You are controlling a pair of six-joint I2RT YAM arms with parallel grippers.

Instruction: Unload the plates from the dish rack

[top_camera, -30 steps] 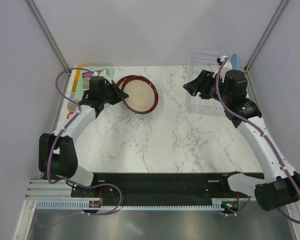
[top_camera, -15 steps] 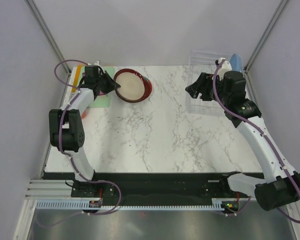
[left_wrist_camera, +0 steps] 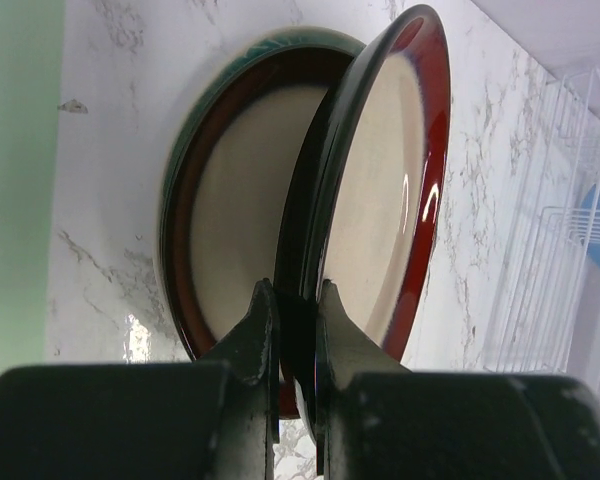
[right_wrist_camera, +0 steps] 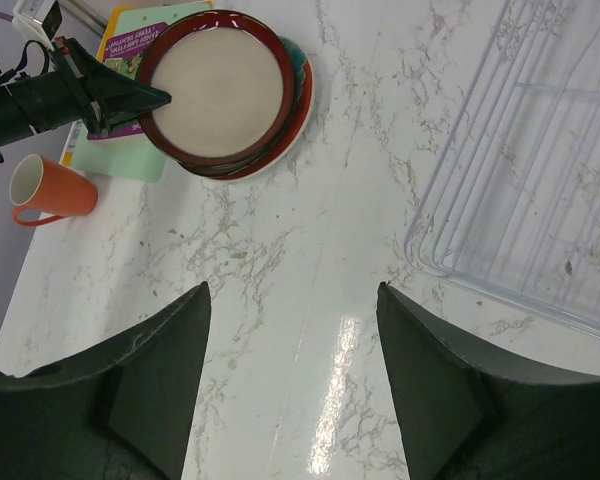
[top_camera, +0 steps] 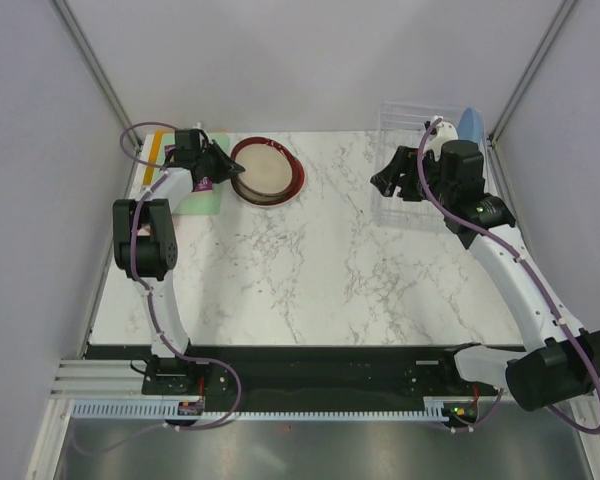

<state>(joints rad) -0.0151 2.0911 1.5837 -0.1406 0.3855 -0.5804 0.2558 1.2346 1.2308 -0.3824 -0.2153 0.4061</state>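
My left gripper (left_wrist_camera: 292,290) is shut on the rim of a dark red-rimmed plate with a cream centre (left_wrist_camera: 380,180). It holds the plate tilted over a stack at the back left (top_camera: 267,172). That stack has a similar cream-centred plate (left_wrist_camera: 235,220) lying on a red plate with teal (right_wrist_camera: 300,85). My right gripper (right_wrist_camera: 292,288) hangs open and empty above the marble, just left of the clear dish rack (right_wrist_camera: 540,150) at the back right (top_camera: 400,212). A light blue plate (top_camera: 471,123) stands at the rack's far end.
A green and purple book (right_wrist_camera: 130,45) lies at the back left corner under my left gripper (top_camera: 235,172). An orange mug with a white inside (right_wrist_camera: 50,190) stands near it. Grey walls close both sides.
The left arm has carried its plate back and left and lowered it over the stack. The right gripper has barely moved.
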